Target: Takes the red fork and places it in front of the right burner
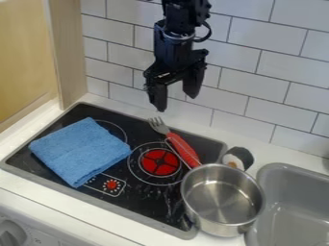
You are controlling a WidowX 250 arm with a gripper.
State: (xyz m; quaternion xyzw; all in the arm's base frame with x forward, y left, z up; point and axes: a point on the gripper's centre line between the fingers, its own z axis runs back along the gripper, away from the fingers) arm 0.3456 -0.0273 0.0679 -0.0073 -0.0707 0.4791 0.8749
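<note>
Over the back edge of the stove, in front of the tiled wall, hangs the gripper (176,102), open and with nothing between its fingers. Below it and slightly right, the red fork (182,148) lies on the black stovetop, its silver tines toward the back and its red handle running toward the pot. The handle lies along the right side of the burner (159,162) with the red centre. The fork and the gripper are apart.
A folded blue cloth (81,151) covers the stove's left part. A metal pot (222,199) stands at the stove's right front, beside the grey sink (292,211). A small dark and white object (238,157) sits behind the pot. A wooden panel (69,53) rises at the left.
</note>
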